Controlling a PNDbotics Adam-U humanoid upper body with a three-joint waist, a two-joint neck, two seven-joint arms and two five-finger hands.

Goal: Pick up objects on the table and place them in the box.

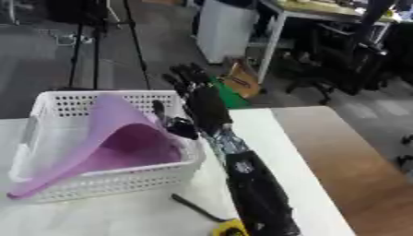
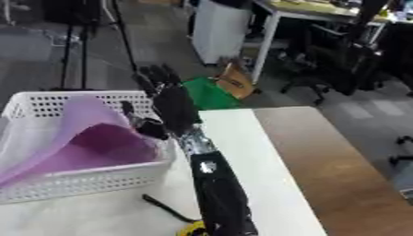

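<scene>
Hovering beside basket point(image 1: 113, 177) — right hand point(image 1: 206, 108) open.

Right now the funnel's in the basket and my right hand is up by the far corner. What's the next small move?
Probably draw the right hand back toward you and down. Its fingers are straight and hold nothing, the purple funnel already lies in the white basket, and a yellow and black thing is on the table at the near edge beside the forearm. The left hand is out of view.
</scene>
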